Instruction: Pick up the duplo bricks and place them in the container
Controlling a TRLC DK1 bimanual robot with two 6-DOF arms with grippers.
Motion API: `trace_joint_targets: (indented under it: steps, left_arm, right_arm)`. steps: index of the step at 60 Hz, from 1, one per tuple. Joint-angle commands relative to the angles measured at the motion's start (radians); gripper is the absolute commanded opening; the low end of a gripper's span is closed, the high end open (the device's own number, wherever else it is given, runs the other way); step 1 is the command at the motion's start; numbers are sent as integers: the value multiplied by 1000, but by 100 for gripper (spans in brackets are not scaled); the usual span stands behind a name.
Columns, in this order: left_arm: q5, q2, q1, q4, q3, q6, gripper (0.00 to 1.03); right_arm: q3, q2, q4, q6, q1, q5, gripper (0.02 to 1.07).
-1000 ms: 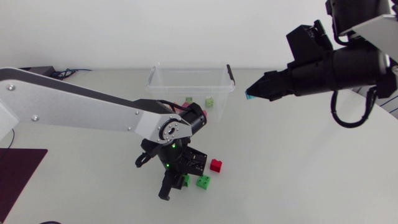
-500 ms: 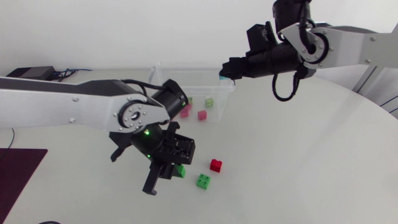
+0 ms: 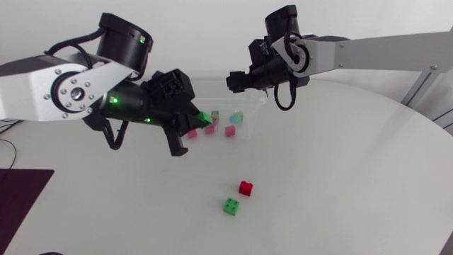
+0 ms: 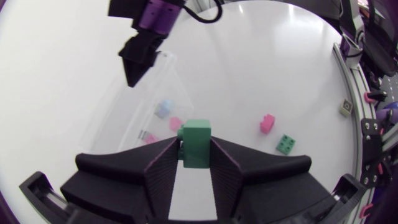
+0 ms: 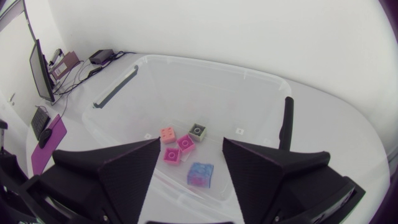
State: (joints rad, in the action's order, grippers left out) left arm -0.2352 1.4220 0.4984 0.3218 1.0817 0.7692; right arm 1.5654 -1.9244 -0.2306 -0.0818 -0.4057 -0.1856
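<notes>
Your left gripper (image 4: 195, 149) is pinching a green brick (image 4: 197, 134). Both fingers press on it from opposite sides, and its studded end sticks out past the fingertips. The gripper is raised off the table (image 3: 340, 177) just beside the clear container (image 3: 249, 108), which lies ahead of the fingers in the left wrist view.

Your right gripper (image 5: 191, 146) is spread wide and holds nothing. It hangs over the open container with its fingers pointing down into it. Directly under the gap between those fingers lies a blue brick (image 5: 200, 174) on the container floor. Just ahead of it two pink bricks (image 5: 186, 143) touch each other. An orange brick (image 5: 167, 134) and a grey-green brick (image 5: 198, 130) sit a little further ahead, close to the pink pair. All five are inside the container and none touches the right gripper.

Two bricks are on the bare table outside the container: a red brick (image 3: 245, 188) and a second green brick (image 3: 231, 206). They lie near each other without touching. Both are well apart from the left gripper, off to one side of it in the left wrist view. They are further still from the right gripper.
</notes>
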Motion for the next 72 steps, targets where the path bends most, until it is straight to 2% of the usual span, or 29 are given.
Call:
trace_joint_targets:
  steps: [1, 11, 29, 38, 40, 42, 44, 46, 56, 62, 65, 66, 72]
  left_arm:
    - [-10, 22, -29, -96, 38, -102, 29]
    - [8, 112, -67, -244, 83, -203, 29]
    - [82, 344, -112, -369, 256, -357, 29]
    - [131, 451, -124, -386, 350, -386, 30]
    - [146, 469, -129, -386, 368, -404, 35]
    - [154, 488, -135, -383, 386, -429, 64]
    - [160, 491, -136, -382, 389, -430, 88]
    - [163, 492, -135, -375, 392, -430, 100]
    - [169, 420, -135, -267, 377, -426, 100]
    - [140, 356, -136, -187, 339, -400, 100]
    - [132, 316, -136, -176, 299, -386, 100]
    - [102, 267, -138, -141, 250, -358, 100]
    - [65, 183, -115, -66, 147, -281, 100]
  right_arm:
    - [-10, 38, -15, -1, 5, 3, 98]
    - [-162, 176, -7, 27, 11, -5, 98]
    - [-504, 482, -4, 89, 7, -61, 98]
    - [-657, 585, -19, 168, -13, -77, 98]
    - [-685, 602, -21, 188, -18, -77, 98]
    - [-712, 614, -35, 215, -25, -77, 98]
    - [-726, 616, -55, 232, -33, -77, 98]
    - [-740, 611, -70, 252, -47, -77, 98]
    - [-778, 555, -104, 327, -104, -74, 98]
    - [-759, 484, -133, 364, -134, -71, 98]
    - [-742, 430, -147, 389, -151, -68, 98]
    - [-732, 400, -150, 398, -162, -63, 98]
    - [-689, 301, -157, 445, -173, -46, 98]
